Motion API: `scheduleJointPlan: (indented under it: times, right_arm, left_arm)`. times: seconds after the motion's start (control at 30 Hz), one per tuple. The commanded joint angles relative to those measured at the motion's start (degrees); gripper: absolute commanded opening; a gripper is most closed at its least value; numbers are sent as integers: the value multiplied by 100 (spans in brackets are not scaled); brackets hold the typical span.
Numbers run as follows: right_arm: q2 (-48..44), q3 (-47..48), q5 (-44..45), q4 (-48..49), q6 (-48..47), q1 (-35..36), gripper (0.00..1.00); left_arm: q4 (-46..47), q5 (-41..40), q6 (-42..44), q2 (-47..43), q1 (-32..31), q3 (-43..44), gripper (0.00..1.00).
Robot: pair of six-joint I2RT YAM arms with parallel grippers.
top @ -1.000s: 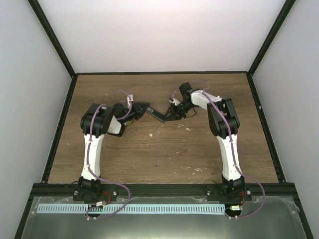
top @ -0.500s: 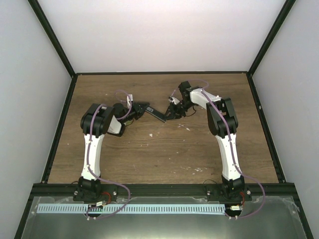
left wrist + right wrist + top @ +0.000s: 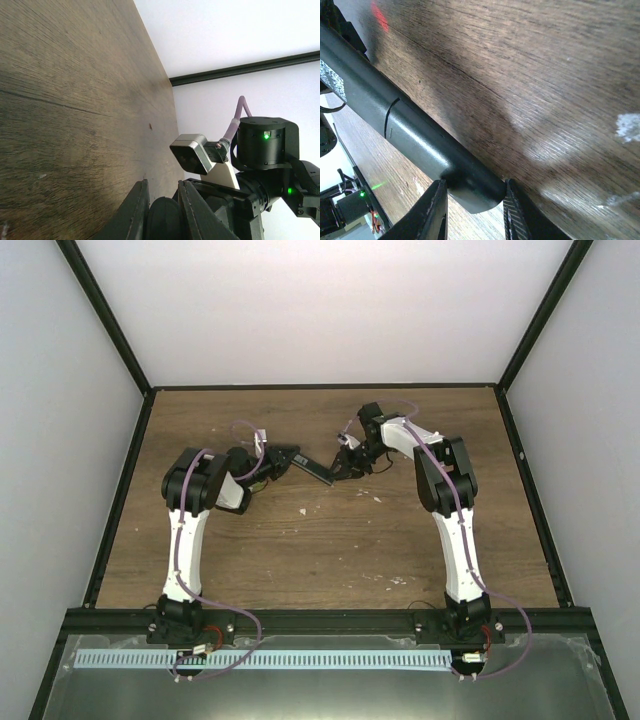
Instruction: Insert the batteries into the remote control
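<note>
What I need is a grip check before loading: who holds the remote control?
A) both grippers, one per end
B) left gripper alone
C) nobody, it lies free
A: the right gripper and the left gripper each close on an end of the remote control.

The worktop (image 3: pixel 330 550) is recorded as mid-brown with a streaked wood grain, marked by scattered pale specks (image 3: pixel 627 125). The remote control (image 3: pixel 415 135) is found to be mostly matt black. A black-and-white speckled patch (image 3: pixel 330 82) is seen at its far end in the right wrist view, and a red glow (image 3: pixel 379 15) is noted on the boards nearby.

The left arm (image 3: pixel 190 530) and right arm (image 3: pixel 455 540) are finished in white and black. A lilac cable (image 3: pixel 234 125) is observed. The left gripper (image 3: pixel 162 212) and right gripper (image 3: pixel 474 205) are black. Green indicator lights (image 3: pixel 266 135) are lit on a black housing. The walls (image 3: pixel 320 310) are white, edged by a black frame (image 3: pixel 113 330).
</note>
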Motion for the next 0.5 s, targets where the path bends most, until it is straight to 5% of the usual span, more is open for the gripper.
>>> scheduleJointPlan:
  times: [0.0,0.47]
  right_arm:
    - [130,509,-661,1456,85,474,24]
    - [327,1074,-677,1163,-100,474,25]
  left_arm:
    - [278,1265,-373,80,-727,0,0]
    - [334,1276,-388,88,-734,-21,0]
